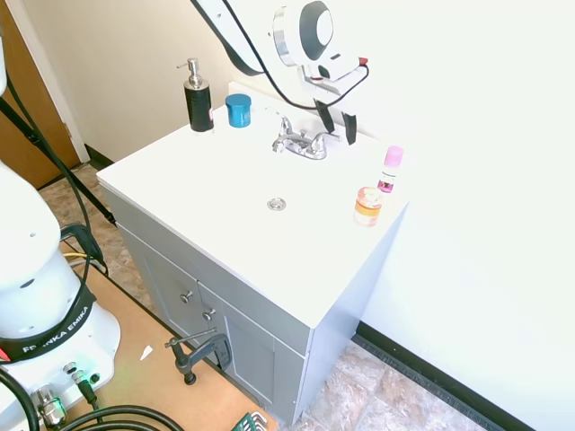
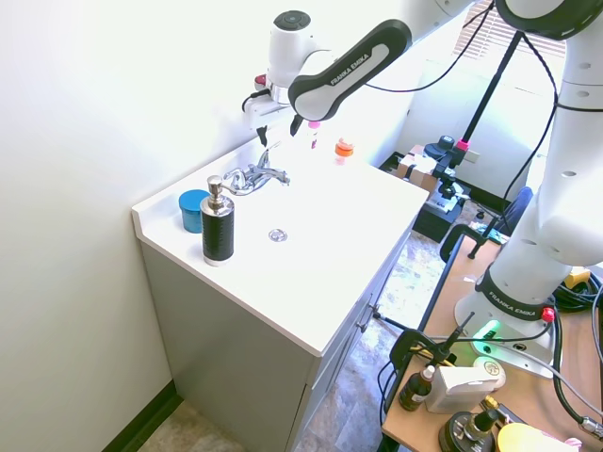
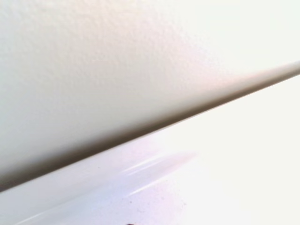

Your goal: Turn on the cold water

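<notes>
The chrome faucet (image 1: pixel 301 142) (image 2: pixel 252 176) stands at the back of the white sink counter (image 1: pixel 216 197), with a short spout and two lever handles. No water comes from the spout. My gripper (image 1: pixel 336 126) (image 2: pixel 280 134) hangs open just above and behind the faucet's handle on the side of the pink bottle, close to the wall. Its two dark fingers (image 1: pixel 349 128) are apart and hold nothing. I cannot tell whether a finger touches the handle. The wrist view shows only the pale wall (image 3: pixel 117 61) and the counter's back ledge (image 3: pixel 93 168).
A black pump bottle (image 1: pixel 198 97) and a blue jar (image 1: pixel 238 109) stand at the back on one side of the faucet. A pink-capped bottle (image 1: pixel 392 169) and an orange jar (image 1: pixel 367 206) stand on the other side. The drain (image 1: pixel 277 205) lies in the basin.
</notes>
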`<state>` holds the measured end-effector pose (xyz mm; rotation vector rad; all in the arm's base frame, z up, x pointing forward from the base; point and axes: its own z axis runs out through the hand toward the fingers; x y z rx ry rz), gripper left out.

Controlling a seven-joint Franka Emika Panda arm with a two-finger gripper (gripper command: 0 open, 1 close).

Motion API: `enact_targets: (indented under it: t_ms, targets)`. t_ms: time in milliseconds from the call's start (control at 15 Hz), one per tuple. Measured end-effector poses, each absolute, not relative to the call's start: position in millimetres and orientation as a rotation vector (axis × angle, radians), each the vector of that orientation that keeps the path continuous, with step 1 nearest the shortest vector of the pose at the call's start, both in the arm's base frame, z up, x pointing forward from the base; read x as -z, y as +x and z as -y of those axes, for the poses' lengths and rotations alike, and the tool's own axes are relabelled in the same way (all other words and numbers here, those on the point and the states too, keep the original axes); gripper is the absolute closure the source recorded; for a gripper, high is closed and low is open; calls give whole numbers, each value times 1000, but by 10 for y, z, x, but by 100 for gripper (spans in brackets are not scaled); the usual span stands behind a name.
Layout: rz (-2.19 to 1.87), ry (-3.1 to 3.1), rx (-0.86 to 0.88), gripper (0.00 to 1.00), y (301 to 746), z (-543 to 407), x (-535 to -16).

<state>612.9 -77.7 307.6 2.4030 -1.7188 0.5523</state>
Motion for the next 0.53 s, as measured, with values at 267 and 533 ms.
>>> enact_targets:
  t_ms: [267, 533]
  targets:
    - [1710, 2404, -528, 0, 6117, 786, -3069]
    - [1701, 2407, -512, 0, 6067, 786, -3071]
